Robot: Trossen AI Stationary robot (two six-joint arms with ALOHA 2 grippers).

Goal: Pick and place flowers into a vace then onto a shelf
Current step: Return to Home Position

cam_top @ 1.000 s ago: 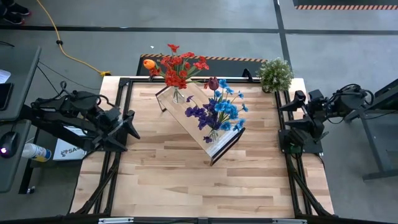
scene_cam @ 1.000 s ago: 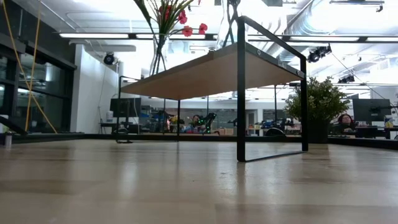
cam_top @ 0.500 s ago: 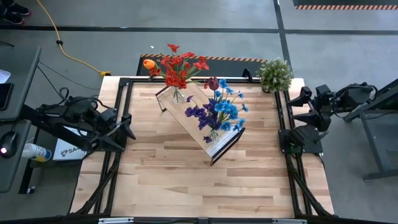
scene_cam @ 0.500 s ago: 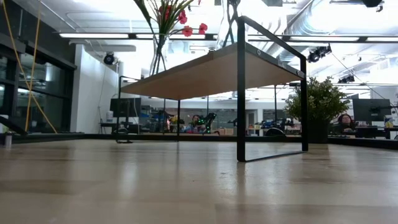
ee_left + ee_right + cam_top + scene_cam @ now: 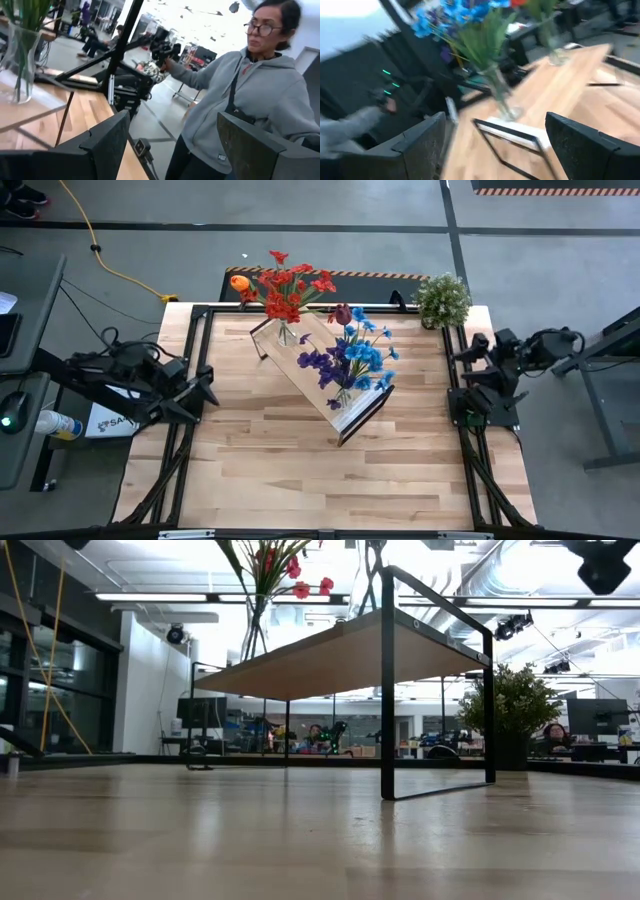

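Note:
The shelf [image 5: 318, 368] stands slantwise in the middle of the table on its dark metal legs [image 5: 388, 690], with its white-edged end [image 5: 517, 136] toward the near right. Two glass vases stand on its board. One holds red and orange flowers [image 5: 286, 292], the other blue, purple and maroon flowers [image 5: 352, 356]. My left gripper [image 5: 207, 387] hangs open over the table's left edge, apart from the shelf. My right gripper [image 5: 466, 363] is open at the right edge, facing the blue-flower vase [image 5: 501, 97]. Neither gripper touches anything.
A bushy potted plant [image 5: 442, 298] stands at the far right corner. A person in a grey hoodie [image 5: 240, 105] stands near the table, holding a controller handle. Bare tabletop [image 5: 300, 470] lies between the shelf and the near edge.
My right arm drew back slightly toward the table's right edge and reached in again, lower than before. My left gripper drew slightly toward the left edge. The shelf, vases and flowers stayed where they were.

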